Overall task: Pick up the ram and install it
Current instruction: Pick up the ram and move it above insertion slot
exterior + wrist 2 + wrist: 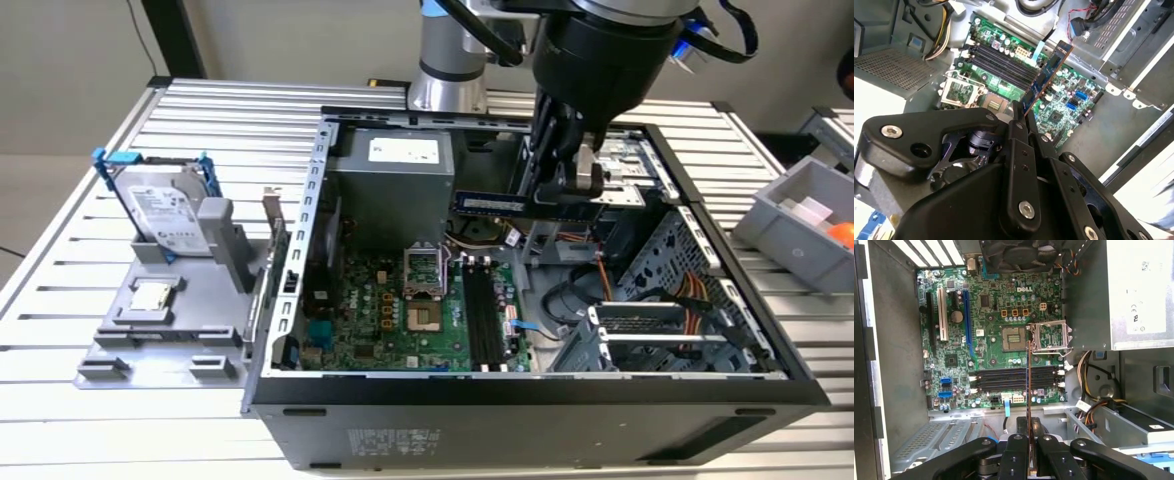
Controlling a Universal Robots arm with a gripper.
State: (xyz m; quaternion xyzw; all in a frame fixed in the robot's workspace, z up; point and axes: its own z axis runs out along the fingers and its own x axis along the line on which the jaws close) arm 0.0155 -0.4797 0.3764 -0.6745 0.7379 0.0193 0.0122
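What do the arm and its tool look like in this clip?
The arm is a silver-grey tube with a blue joint ring and a bulky black wrist section, with black cables looping beside it. The tool is black, built of angular linkage bars with silver screw heads.

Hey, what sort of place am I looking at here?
Probably a robotics lab or assembly test bench: an open computer case sits on a slotted metal table, a grey fixture holds a hard drive beside it, and the gripper holds the ram above the motherboard.
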